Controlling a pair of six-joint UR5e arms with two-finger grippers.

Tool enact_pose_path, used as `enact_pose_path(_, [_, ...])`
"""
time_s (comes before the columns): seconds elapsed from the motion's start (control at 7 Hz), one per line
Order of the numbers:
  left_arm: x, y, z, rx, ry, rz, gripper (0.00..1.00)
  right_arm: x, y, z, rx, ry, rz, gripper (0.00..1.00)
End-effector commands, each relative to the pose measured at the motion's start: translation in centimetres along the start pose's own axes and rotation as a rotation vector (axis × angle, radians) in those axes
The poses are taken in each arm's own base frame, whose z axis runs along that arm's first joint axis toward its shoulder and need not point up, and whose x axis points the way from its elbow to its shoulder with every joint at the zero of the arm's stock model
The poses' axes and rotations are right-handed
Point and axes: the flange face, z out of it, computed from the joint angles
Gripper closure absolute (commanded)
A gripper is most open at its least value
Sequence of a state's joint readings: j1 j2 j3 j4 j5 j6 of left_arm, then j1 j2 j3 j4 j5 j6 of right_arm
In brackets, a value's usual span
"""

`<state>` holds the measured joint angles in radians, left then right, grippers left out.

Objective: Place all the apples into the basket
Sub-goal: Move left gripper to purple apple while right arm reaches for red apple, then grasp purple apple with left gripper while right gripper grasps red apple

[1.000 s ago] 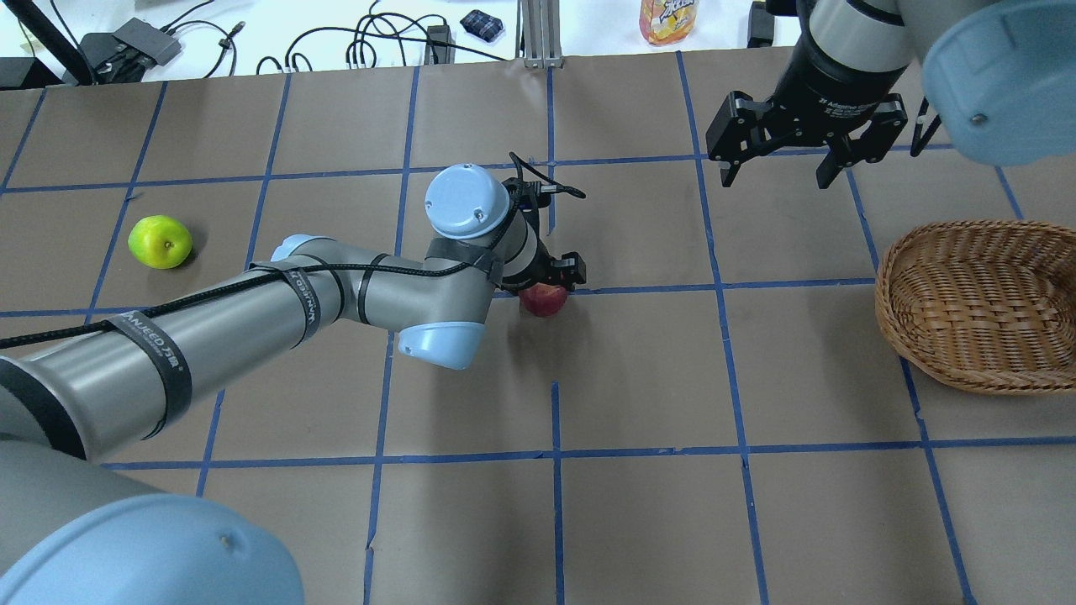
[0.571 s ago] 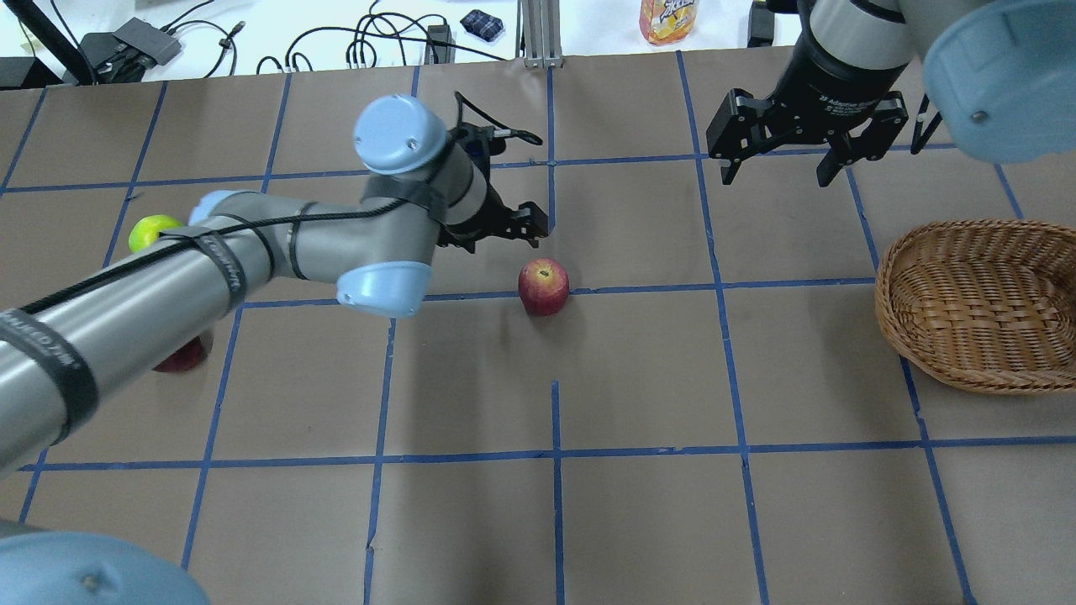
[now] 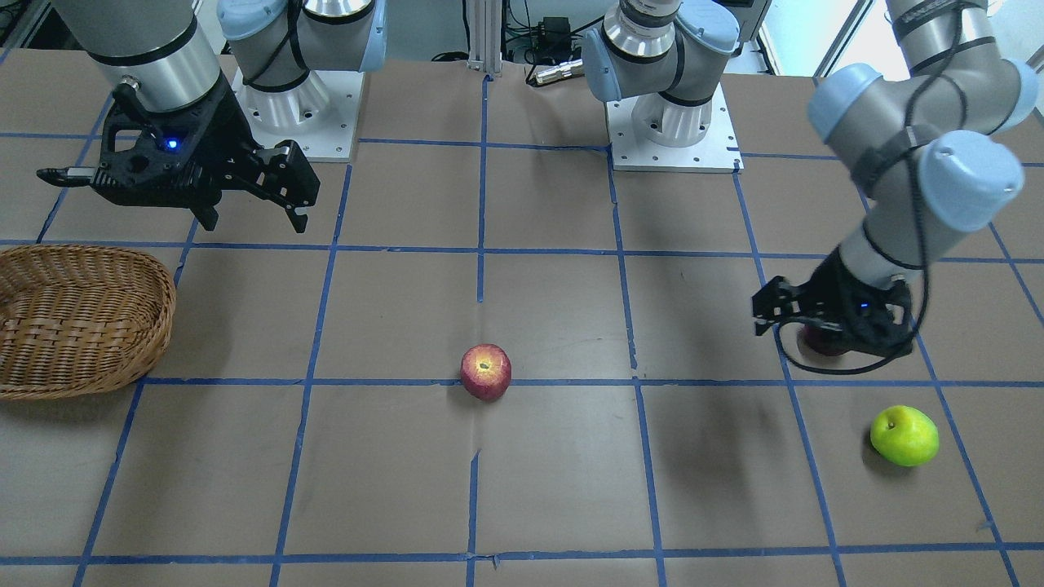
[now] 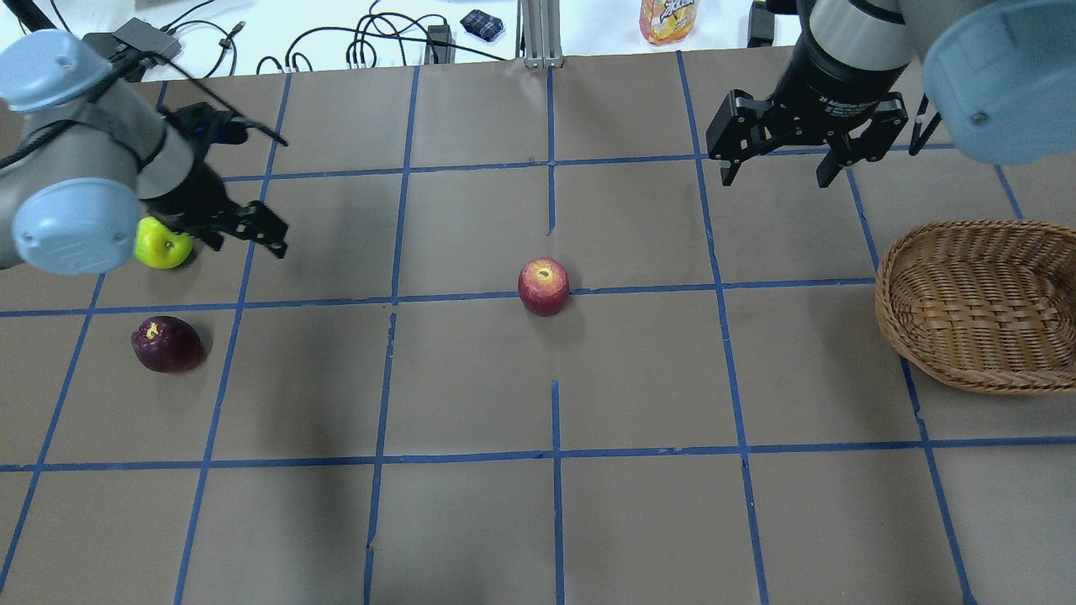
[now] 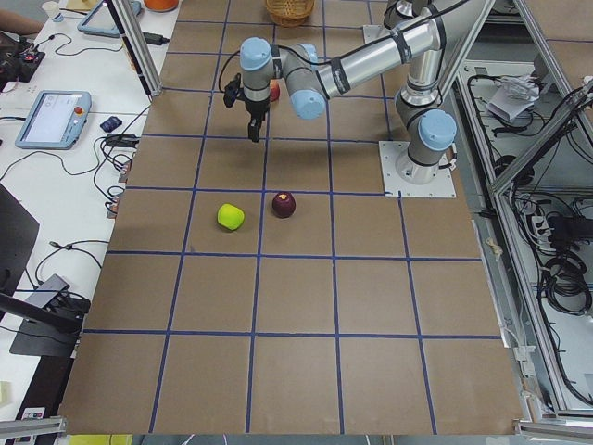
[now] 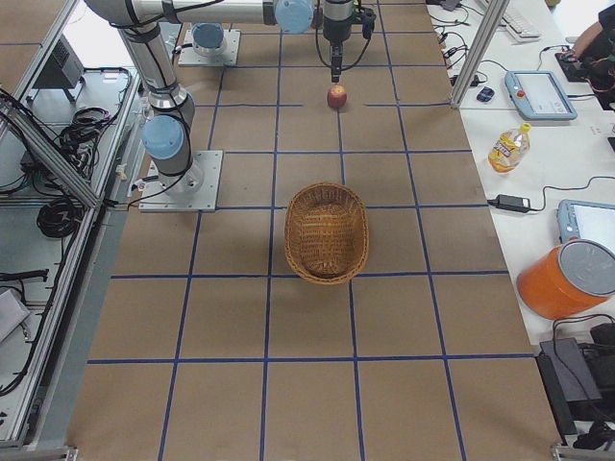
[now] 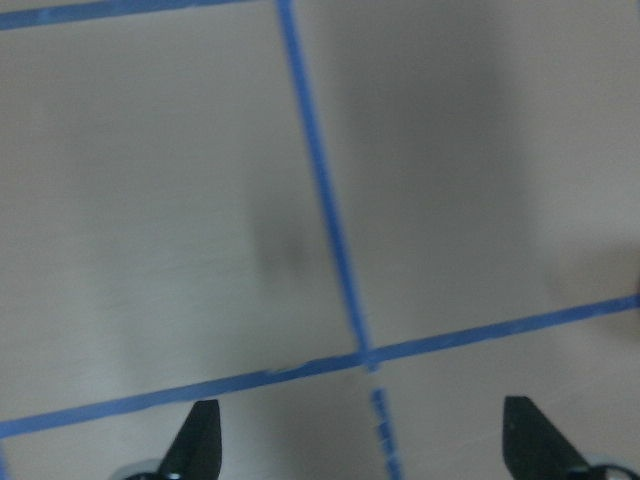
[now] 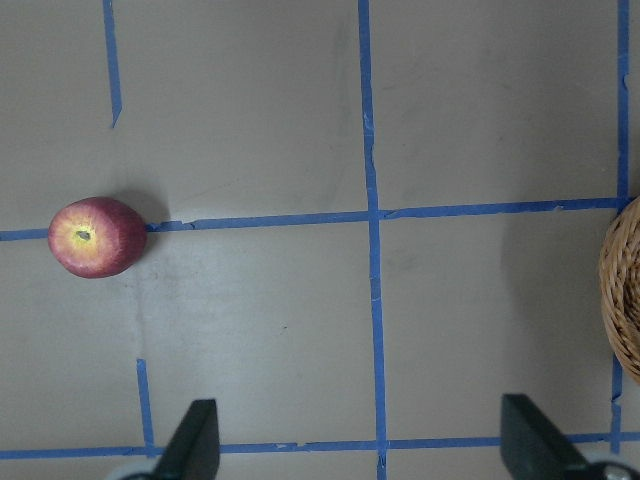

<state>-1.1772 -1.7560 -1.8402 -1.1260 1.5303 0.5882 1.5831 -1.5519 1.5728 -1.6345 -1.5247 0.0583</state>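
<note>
The red apple [image 4: 543, 286] with a yellowish stem end sits alone at the table's middle, also in the right wrist view [image 8: 95, 237]. The yellow-green apple [image 4: 164, 248] and the maroon apple [image 4: 166, 344] lie at the far left. My left gripper [image 4: 244, 239] hangs open and empty just right of the green apple; its wrist view shows only taped paper between the fingertips [image 7: 200, 440]. My right gripper [image 4: 773, 178] is open and empty at the back right, above the table. The wicker basket [image 4: 979, 302] stands at the right edge, with nothing visible in it.
Blue tape lines grid the brown paper table top [image 4: 639, 378]. Cables, a small tablet and an orange juice bottle [image 4: 668, 18] lie on the white bench beyond the far edge. Both arm bases [image 3: 669, 122] stand on the robot's side.
My left gripper has swung from over the red apple far to the left, beside the green apple. The red apple stays put. The maroon apple has come into view. The right arm is still.
</note>
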Motion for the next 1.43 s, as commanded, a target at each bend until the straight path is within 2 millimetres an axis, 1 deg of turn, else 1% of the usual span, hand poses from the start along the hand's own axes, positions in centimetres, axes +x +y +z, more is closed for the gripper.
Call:
enact_pose_path(0.0, [-10.7, 4.6, 2.7, -0.049, 0.021, -0.028, 0.0, -0.2, -0.1, 0.2, 0.004, -0.012, 0.001, 0.0])
enact_pose_path(0.14, [-10.9, 4.8, 5.0, -0.079, 0.055, -0.015, 0.0, -1.0, -1.1, 2.1, -0.023, -0.014, 0.004, 0.0])
enact_pose_path(0.29, [-10.5, 5.1, 6.6, -0.102, 0.078, -0.028, 0.0, -5.2, -2.4, 4.0, 0.033, -0.029, -0.043, 0.0])
enact_pose_path(0.43, [-10.1, 5.5, 7.8, -0.12, 0.098, -0.035, 0.0, -9.9, -3.7, 8.5, 0.039, -0.019, -0.089, 0.0])
enact_pose_path(0.57, [-10.2, 5.6, 8.7, -0.126, 0.102, -0.034, 0.0, -13.6, -4.9, 13.1, 0.062, -0.027, -0.057, 0.0])
enact_pose_path(0.71, [-10.6, 5.6, 9.8, -0.129, 0.097, -0.033, 0.0, -16.0, -5.2, 16.8, 0.055, -0.024, -0.069, 0.0])
enact_pose_path(0.86, [-10.4, 5.8, 10.4, -0.14, 0.108, -0.034, 0.0, -18.3, -4.9, 19.6, 0.049, -0.024, -0.045, 0.0])
enact_pose_path(1.0, [-10.7, 5.6, 10.5, -0.115, 0.081, -0.039, 0.07, -20.2, -4.2, 22.2, 0.047, 0.028, -0.06, 0.0])
enact_pose_path(1.14, [-11.0, 5.3, 10.3, -0.091, 0.053, -0.068, 0.28, -21.1, -3.8, 24.4, 0.021, 0.038, -0.078, 0.0])
enact_pose_path(1.29, [-11.0, 5.4, 10.8, -0.1, 0.056, -0.064, 0.5, -21.2, -3.8, 26.1, -0.008, 0.045, -0.081, 0.0])
